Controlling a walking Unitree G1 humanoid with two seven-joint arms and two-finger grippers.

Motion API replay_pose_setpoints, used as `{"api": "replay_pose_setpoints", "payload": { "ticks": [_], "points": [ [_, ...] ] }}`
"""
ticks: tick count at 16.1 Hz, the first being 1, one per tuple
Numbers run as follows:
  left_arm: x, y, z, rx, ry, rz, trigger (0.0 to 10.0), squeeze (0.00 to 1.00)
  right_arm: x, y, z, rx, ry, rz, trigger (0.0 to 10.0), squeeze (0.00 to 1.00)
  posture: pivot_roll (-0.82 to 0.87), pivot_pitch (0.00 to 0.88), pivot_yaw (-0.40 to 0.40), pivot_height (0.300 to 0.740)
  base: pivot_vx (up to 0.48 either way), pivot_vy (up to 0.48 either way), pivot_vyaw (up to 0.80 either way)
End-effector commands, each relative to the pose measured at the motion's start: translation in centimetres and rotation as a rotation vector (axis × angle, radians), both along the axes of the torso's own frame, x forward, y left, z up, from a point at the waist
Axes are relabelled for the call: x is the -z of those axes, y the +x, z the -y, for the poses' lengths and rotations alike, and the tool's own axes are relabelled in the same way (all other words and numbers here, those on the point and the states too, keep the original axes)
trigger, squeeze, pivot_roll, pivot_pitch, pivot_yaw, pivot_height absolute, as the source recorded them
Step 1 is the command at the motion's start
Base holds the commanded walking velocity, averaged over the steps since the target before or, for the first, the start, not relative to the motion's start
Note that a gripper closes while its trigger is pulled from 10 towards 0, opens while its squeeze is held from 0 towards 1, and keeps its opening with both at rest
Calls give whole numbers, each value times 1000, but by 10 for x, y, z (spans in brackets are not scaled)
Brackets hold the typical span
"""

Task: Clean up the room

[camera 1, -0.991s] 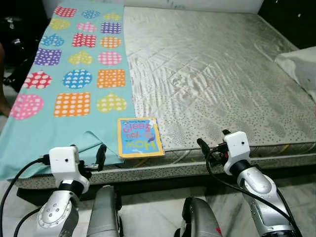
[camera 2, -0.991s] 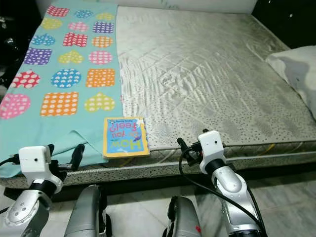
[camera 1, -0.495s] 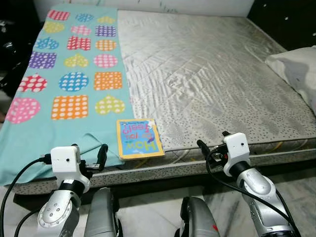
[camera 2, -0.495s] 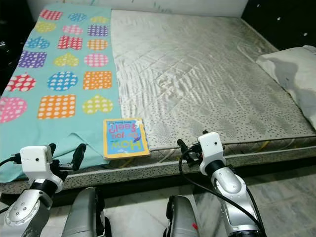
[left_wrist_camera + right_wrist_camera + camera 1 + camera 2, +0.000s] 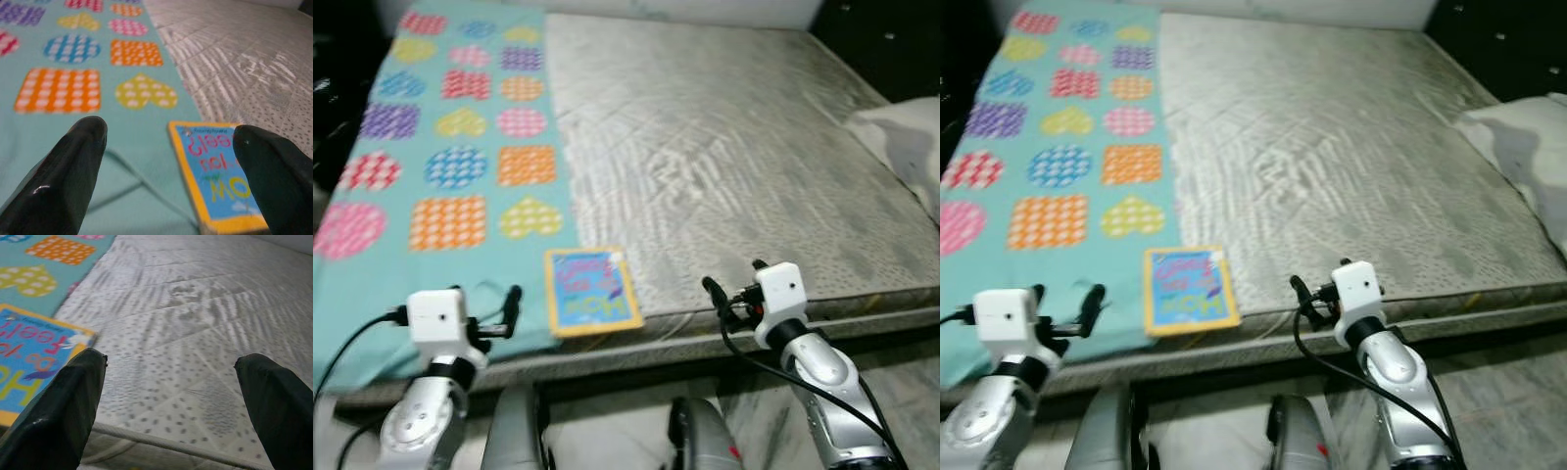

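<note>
A yellow-edged blue children's book [image 5: 592,291] lies flat at the near edge of the bed, half on the teal blanket [image 5: 450,166] and half on the grey mattress [image 5: 734,166]. My left gripper [image 5: 487,311] hovers open just left of the book, over the blanket's near corner. In the left wrist view the book [image 5: 220,176] lies ahead, toward one finger. My right gripper [image 5: 734,279] is open over the mattress edge, right of the book. In the right wrist view the book [image 5: 29,357] sits off to one side. Both grippers hold nothing.
The blanket has coloured dotted hearts, squares and circles and covers the left strip of the bed. A white pillow [image 5: 901,137] lies at the bed's right edge. Pale tiled floor [image 5: 901,343] shows below the bed. Dark objects [image 5: 333,88] stand at far left.
The whole picture has shifted slightly and gone blurry, so the camera has moved. Both grippers stay open near the bed's edge and the book lies where it was.
</note>
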State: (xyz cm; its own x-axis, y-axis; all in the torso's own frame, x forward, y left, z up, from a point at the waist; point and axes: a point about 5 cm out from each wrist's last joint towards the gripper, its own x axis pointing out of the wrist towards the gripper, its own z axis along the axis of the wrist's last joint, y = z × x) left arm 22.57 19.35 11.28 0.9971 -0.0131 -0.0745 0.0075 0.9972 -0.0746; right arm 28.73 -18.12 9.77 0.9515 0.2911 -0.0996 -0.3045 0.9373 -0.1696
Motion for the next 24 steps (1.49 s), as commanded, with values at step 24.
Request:
{"api": "replay_pose_setpoints", "payload": {
  "ticks": [24],
  "points": [
    [25, 10, 4, -64, -285, -186, 10000, 0, 3, -11, 18, 12, -36, -31, 10000, 0, -90, 185, -127, 518, 11, 0, 0]
  ]
}}
